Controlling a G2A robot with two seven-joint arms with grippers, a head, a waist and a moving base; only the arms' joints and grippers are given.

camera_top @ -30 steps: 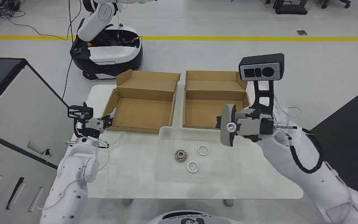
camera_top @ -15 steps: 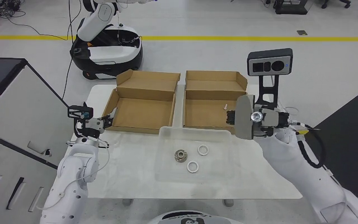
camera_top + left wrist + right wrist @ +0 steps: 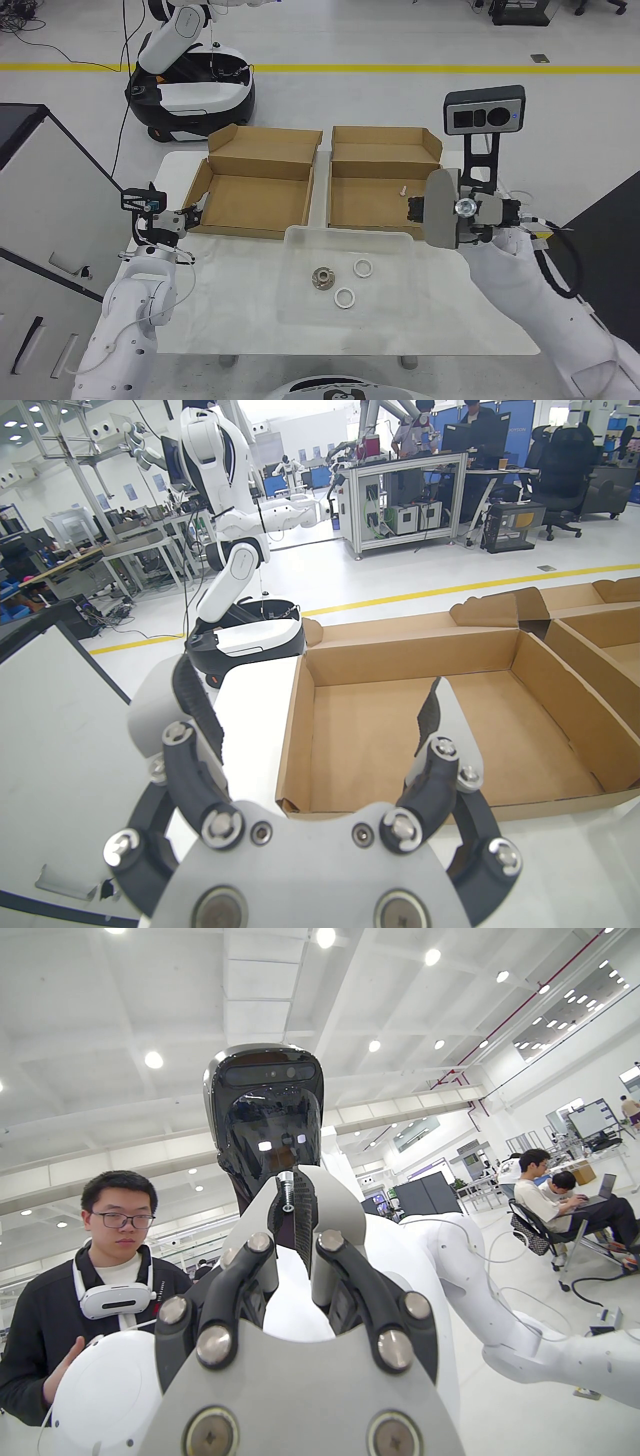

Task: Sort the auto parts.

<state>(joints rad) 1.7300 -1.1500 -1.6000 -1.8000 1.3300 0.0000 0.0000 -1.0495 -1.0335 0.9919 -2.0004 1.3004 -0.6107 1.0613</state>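
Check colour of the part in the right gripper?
Silver metal: a small threaded bolt pinched in the right gripper. Best in the right wrist view.

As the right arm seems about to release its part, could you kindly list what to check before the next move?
1. Grip: right gripper shut on screw: ok.
2. Position: right gripper over right box: ok.
3. Aim: fingers pointing down into box: not ok, they point upward.
4. Other arm: left gripper open, beside left box: ok.
5. Stock: hub and two rings in tray: ok.
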